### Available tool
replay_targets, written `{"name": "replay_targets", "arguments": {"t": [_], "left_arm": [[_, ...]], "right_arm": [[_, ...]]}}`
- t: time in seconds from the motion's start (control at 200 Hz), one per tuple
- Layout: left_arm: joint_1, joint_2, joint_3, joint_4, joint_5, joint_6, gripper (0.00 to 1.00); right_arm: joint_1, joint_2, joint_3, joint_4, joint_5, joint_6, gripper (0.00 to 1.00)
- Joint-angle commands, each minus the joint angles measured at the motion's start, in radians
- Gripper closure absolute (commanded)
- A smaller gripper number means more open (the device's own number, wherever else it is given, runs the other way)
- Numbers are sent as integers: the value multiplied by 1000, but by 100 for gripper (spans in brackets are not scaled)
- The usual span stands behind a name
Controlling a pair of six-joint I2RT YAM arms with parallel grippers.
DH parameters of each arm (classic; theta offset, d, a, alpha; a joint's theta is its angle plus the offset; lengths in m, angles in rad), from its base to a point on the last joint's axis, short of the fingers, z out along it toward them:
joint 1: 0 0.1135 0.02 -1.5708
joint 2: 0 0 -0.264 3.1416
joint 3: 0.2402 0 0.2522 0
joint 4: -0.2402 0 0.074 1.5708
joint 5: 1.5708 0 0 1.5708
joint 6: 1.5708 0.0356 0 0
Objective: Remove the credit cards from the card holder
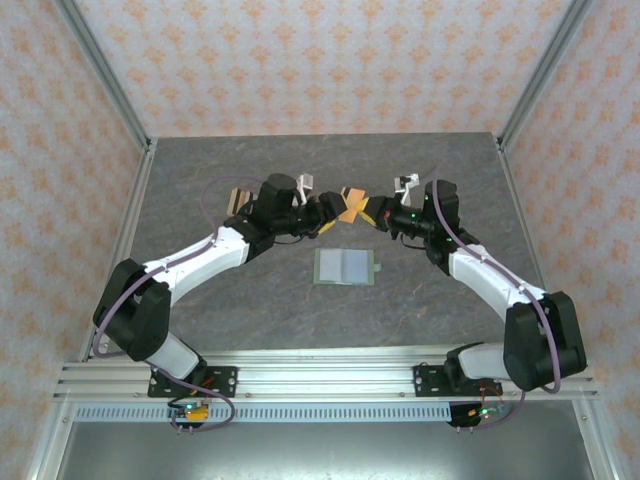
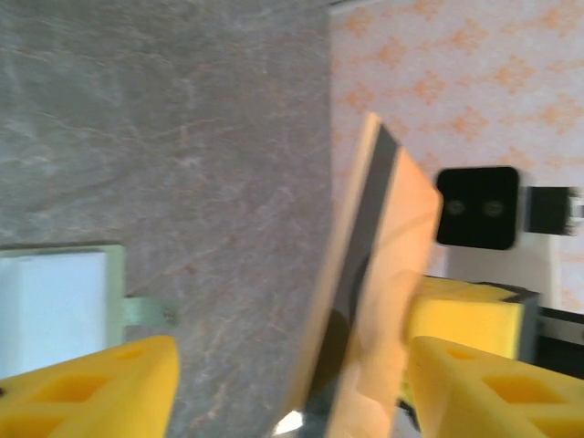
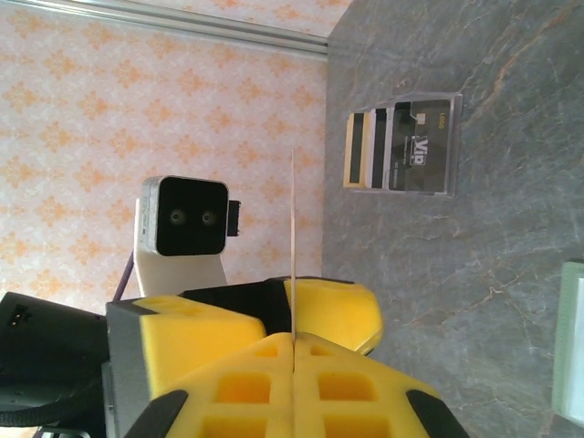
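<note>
The sage-green card holder [image 1: 345, 266] lies open and flat on the table, its tab [image 2: 146, 310] pointing right and its pale inside [image 2: 53, 299] showing in the left wrist view. Above and behind it the two grippers meet. My right gripper [image 3: 294, 339] is shut on a tan-orange credit card [image 1: 352, 206], which shows edge-on [image 3: 292, 237] in the right wrist view. My left gripper [image 2: 292, 388] is open, its yellow fingers standing on either side of that card [image 2: 388, 274], with a wide gap on the left. More credit cards [image 3: 401, 141] sit staggered in a clear holder at the back left [image 1: 238, 198].
The grey stone-patterned table [image 1: 250, 300] is bounded by metal frame posts [image 1: 130, 120] and patterned walls. The left wrist camera housing [image 3: 182, 217] sits close in front of the right gripper. The arm bases stand at the near rail [image 1: 330, 375].
</note>
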Motion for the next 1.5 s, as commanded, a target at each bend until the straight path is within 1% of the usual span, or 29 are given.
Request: {"name": "replay_targets", "arguments": {"t": [0.0, 0.085, 0.19, 0.3, 0.385, 0.405, 0.425, 0.485, 0.515, 0.556, 0.626, 0.716, 0.806, 0.906, 0.981, 1.001, 1.096, 1.236, 1.391, 1.496], "left_arm": [[-1, 2, 14, 100, 54, -24, 44], [0, 8, 7, 117, 59, -35, 56], [0, 13, 2, 132, 52, -49, 68], [1, 5, -7, 127, 20, -50, 79], [0, -8, -15, 112, -9, -39, 90], [1, -10, -15, 101, -15, -33, 93], [2, -13, -14, 87, -23, -23, 95], [3, -25, -13, 34, -55, 10, 99], [4, -33, -9, -4, -75, 36, 100], [9, -43, 1, -75, -112, 82, 100], [19, -64, 23, -217, -201, 174, 100], [39, -92, 46, -392, -322, 288, 100], [63, -122, 58, -510, -461, 401, 100], [111, -152, 41, -562, -545, 492, 100], [159, -167, 16, -562, -561, 539, 100], [171, -169, 9, -560, -566, 578, 100], [228, -173, -12, -546, -583, 648, 100], [311, -161, -48, -453, -546, 731, 100], [330, -110, -81, -327, -581, 831, 100], [364, -64, -81, -283, -565, 846, 100]], "right_arm": [[-4, 7, 10, 110, -39, 53, 100], [-4, 10, 4, 119, -41, 61, 100], [-5, 14, 0, 119, -44, 62, 100], [-8, 16, -8, 113, -45, 61, 100], [-11, 16, -8, 87, -41, 45, 100], [-11, 16, -5, 71, -41, 34, 98], [-11, 14, -1, 51, -40, 18, 95], [-11, 1, 12, -51, -19, -52, 76], [-11, -8, 28, -137, 11, -107, 64], [-12, -19, 50, -255, 51, -185, 51], [-11, -27, 89, -425, 118, -303, 35], [-11, -30, 119, -571, 208, -396, 23], [-11, -30, 118, -630, 266, -439, 16], [-11, -31, 95, -628, 283, -447, 10], [-12, -31, 82, -618, 288, -447, 8], [-11, -30, 78, -617, 288, -447, 7], [-11, -34, 69, -608, 288, -446, 5], [-11, -41, 63, -596, 284, -447, 2], [-11, -47, 63, -594, 279, -446, 2], [-12, -53, 60, -596, 275, -447, 1]]}}
